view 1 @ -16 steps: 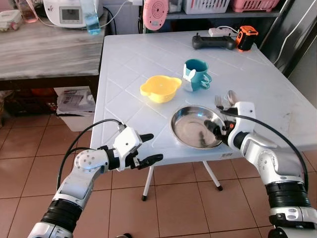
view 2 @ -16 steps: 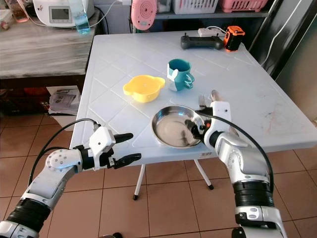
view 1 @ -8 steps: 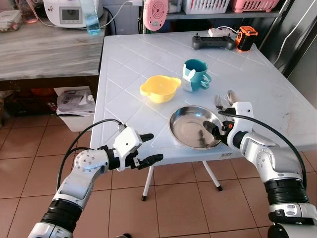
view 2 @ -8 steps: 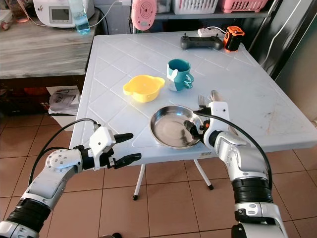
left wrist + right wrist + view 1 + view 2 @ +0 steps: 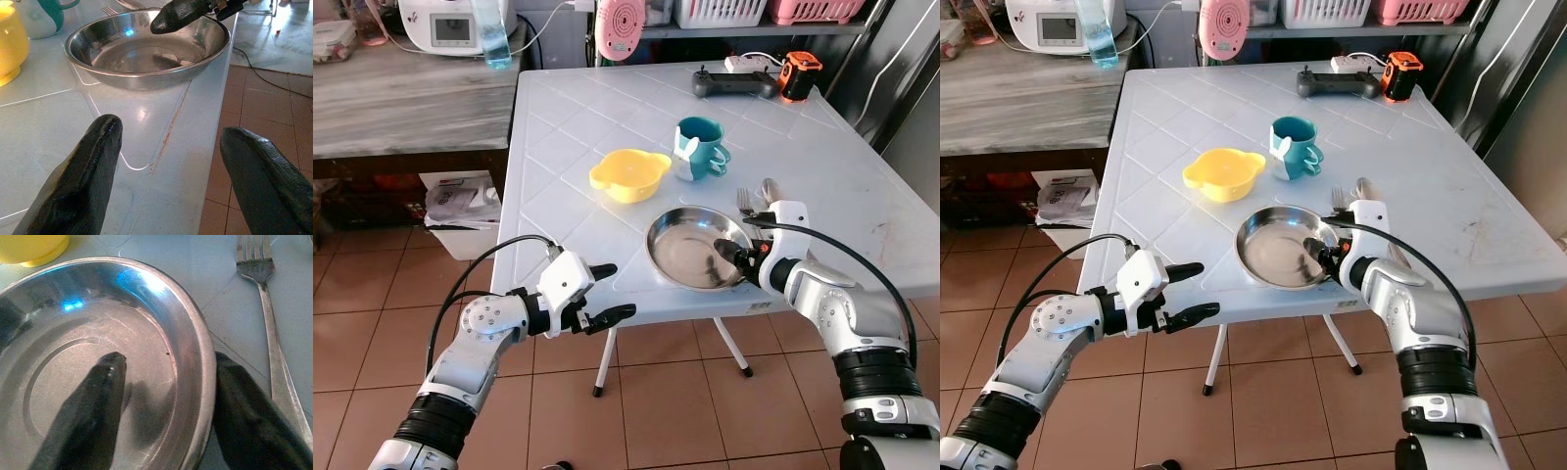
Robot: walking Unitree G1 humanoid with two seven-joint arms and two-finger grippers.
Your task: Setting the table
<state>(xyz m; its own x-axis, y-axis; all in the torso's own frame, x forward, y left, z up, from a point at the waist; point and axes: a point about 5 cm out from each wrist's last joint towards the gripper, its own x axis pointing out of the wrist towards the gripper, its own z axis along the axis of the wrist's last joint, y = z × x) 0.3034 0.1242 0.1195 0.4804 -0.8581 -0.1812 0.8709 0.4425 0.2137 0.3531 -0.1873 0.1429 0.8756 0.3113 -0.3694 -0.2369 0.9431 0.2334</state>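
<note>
A steel plate lies near the front edge of the white table. My right gripper is open and straddles the plate's right rim, one finger inside the dish, the other outside against the rim. A fork and a spoon lie just right of the plate. Behind it stand a yellow bowl and a teal mug. My left gripper hovers open at the table's front left edge, holding nothing.
A black controller and an orange tape measure sit at the table's far side. A wooden counter with appliances stands to the left. Tiled floor lies below the front edge.
My right gripper has shifted slightly left, and the steel plate has slid a little left with it. The left arm has not moved.
</note>
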